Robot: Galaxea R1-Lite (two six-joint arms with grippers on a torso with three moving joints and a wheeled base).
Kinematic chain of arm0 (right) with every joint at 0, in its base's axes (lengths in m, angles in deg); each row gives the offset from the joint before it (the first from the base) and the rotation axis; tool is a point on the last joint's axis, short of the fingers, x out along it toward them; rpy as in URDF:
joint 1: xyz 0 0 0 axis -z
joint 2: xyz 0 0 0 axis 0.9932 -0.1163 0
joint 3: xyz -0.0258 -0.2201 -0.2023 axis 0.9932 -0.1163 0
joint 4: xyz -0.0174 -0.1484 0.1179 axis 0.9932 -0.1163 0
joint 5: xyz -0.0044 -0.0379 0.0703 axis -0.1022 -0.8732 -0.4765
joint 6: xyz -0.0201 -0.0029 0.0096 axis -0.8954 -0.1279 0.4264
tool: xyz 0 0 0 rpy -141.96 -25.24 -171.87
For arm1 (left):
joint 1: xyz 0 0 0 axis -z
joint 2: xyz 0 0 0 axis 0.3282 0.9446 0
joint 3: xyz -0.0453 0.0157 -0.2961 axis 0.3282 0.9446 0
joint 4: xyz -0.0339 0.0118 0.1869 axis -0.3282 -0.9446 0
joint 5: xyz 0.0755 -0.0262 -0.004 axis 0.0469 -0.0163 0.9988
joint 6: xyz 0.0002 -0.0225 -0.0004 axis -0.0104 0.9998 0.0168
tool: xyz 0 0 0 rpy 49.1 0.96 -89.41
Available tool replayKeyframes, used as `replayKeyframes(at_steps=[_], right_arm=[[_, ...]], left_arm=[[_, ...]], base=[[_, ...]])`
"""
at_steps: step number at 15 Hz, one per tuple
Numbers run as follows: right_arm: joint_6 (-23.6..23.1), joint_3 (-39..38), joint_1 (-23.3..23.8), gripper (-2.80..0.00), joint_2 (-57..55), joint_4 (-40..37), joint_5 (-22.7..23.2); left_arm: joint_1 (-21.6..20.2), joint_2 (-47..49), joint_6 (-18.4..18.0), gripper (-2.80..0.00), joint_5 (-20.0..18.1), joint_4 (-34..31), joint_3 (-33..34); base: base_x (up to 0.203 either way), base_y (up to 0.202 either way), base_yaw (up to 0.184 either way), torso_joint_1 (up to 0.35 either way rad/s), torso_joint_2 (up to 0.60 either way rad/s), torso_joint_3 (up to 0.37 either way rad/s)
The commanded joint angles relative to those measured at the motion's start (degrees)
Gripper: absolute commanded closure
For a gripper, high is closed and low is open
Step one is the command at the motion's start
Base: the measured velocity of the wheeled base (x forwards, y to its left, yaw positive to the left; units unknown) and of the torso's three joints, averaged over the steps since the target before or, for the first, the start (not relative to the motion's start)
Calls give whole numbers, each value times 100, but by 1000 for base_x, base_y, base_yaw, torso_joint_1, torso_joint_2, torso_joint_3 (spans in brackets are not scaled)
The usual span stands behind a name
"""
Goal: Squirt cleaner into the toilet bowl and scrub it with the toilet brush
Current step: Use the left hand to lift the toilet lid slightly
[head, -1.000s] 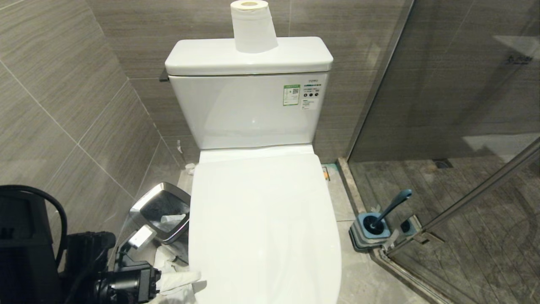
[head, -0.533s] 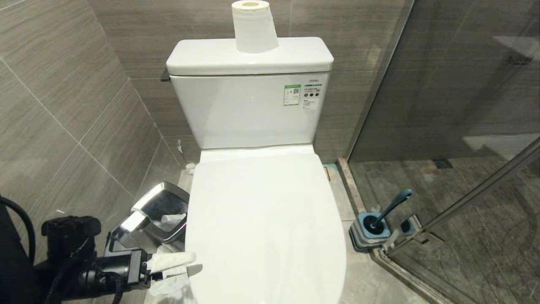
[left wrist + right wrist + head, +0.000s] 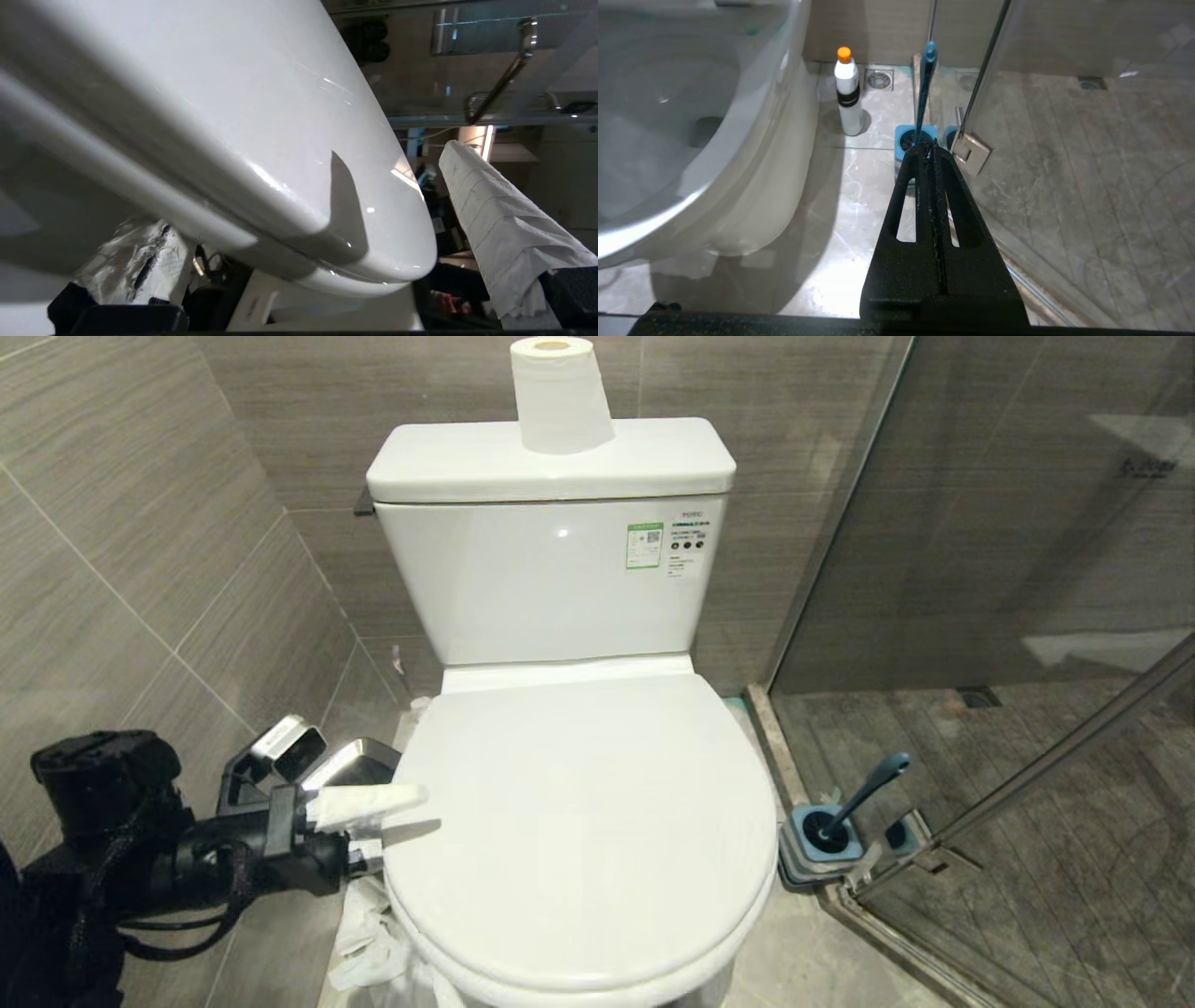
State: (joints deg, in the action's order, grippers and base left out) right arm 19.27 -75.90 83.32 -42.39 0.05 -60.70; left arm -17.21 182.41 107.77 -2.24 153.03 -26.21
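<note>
- Left claw (image 3: 373, 821) at 9 o'clock of the toilet bowl (image 3: 579, 821), fingers spread wide around the lid edge (paper-wrapped).
- Right claw (image 3: 930, 151) clenched, empty.
- Toilet brush (image 3: 864, 798) in holder, 3 o'clock.

Even overhead light, glare spots on toilet lid (image 3: 579, 803), soft shadows, blurred near surfaces at wrist

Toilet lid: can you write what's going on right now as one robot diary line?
left gripper: open, straddling lid edge | toilet lid: lifting | toilet brush: in holder | right gripper: shut, idle
</note>
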Motion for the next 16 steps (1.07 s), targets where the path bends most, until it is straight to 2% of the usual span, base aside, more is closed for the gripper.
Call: replayKeyframes(at_steps=[1,3,6,11,16], right_arm=[[-6,1,0,0,-9,4,-2],[-6,1,0,0,-9,4,-2],[-6,1,0,0,-9,4,-2],[-6,1,0,0,-9,4,-2],[-6,1,0,0,-9,4,-2]], left_arm=[[16,-322,415,-280,-14,15,-277],[16,-471,646,-280,-14,11,-376],[16,-780,1256,-280,-14,10,-541],[16,-1170,1983,-280,-14,17,-889],[16,-1176,2020,-280,30,79,-1172]], base=[[0,0,0,0,0,0],[0,0,0,0,0,0],[0,0,0,0,0,0],[0,0,0,0,0,0],[0,0,0,0,0,0]])
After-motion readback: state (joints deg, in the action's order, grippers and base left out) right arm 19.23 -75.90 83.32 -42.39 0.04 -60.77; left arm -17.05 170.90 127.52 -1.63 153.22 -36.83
